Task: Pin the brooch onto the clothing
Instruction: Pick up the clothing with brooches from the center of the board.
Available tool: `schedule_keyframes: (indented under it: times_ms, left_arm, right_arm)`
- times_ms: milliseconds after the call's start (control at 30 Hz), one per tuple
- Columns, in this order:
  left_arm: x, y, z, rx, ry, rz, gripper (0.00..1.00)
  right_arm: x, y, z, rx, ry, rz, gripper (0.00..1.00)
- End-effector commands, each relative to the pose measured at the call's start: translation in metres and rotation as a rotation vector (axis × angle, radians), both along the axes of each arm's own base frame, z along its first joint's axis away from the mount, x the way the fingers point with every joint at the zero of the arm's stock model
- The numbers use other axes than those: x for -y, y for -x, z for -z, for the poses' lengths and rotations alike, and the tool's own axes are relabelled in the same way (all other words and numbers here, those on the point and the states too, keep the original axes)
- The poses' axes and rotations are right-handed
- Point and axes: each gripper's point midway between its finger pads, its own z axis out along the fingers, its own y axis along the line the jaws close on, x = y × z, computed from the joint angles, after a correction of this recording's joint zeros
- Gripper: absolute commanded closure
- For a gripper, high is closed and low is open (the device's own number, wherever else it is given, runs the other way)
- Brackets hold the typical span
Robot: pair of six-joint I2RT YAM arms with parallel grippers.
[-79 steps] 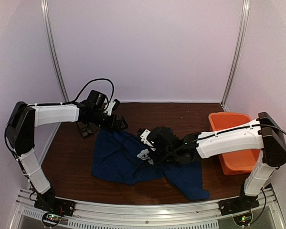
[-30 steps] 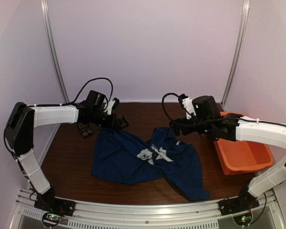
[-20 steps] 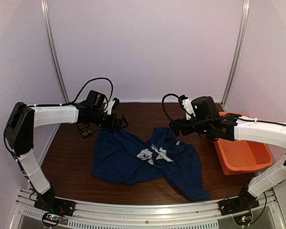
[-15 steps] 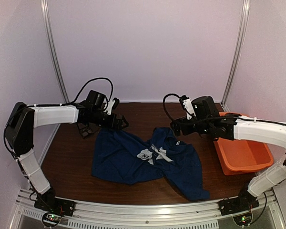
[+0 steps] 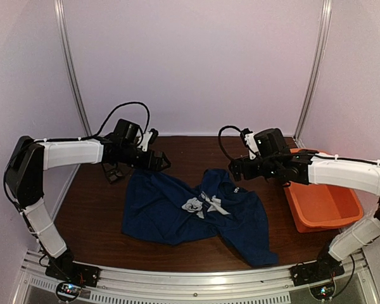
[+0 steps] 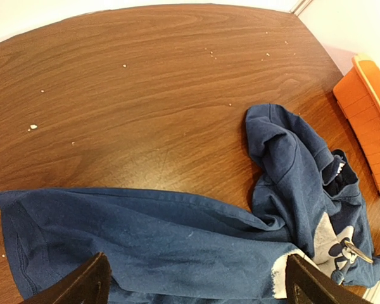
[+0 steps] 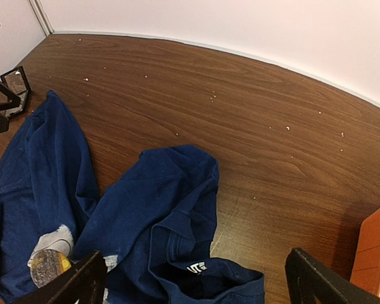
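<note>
The step in hand is being judged as the withdrawal after putting the brooch on the cloth. Both grippers are being held clear of the cloth, the left gripper (image 5: 158, 162) above the far left edge of the clothing (image 5: 177, 218) and the right gripper (image 5: 234, 170) just beyond its collar, each with fingers spread wide and nothing between them. From the right wrist, the brooch (image 7: 47, 266) is being seen standing tilted on edge on the bunched white print near the middle of the shirt; whether its pin is through the fabric cannot be told. Being round, it is showing no long axis, and its face is being turned sideways, toward the right gripper. The clothing is lying crumpled on the table (image 5: 95, 209), its long axis running from far left to near right and its neck opening pointing toward the right gripper. Next, a return of both arms to rest is probably being called for, with the brooch and the cloth being left as they are.
</note>
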Motion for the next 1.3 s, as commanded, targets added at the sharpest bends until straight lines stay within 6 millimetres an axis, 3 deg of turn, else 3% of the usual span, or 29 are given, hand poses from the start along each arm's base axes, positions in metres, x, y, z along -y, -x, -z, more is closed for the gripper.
schedule_keyframes:
  times_ms: [0,267,467,800,933,1267]
  left_arm:
    - [-0.003,-0.005,-0.014,0.047,0.02,-0.012,0.02]
    - [-0.008,-0.008,-0.015,0.056,-0.013,-0.029,0.02]
    - [-0.022,-0.015,0.006,0.037,-0.116,-0.079,0.02]
    - [-0.035,-0.023,0.023,0.024,-0.204,-0.112,0.02]
    - [-0.037,-0.023,0.027,0.014,-0.222,-0.115,0.02]
    - [-0.05,-0.024,0.053,-0.04,-0.321,-0.147,0.02]
  right_arm:
    - [0.009,-0.003,0.007,-0.03,0.014,0.027,0.0]
    - [0.011,-0.002,0.02,-0.063,0.022,0.033,0.0]
    - [0.01,0.002,0.031,-0.103,0.014,0.004,0.0]
    - [0.007,-0.005,0.082,-0.254,0.065,-0.003,0.01]
    - [-0.005,-0.006,0.087,-0.283,0.017,-0.03,0.01]
    - [-0.035,-0.031,0.093,-0.33,-0.026,-0.068,0.05]
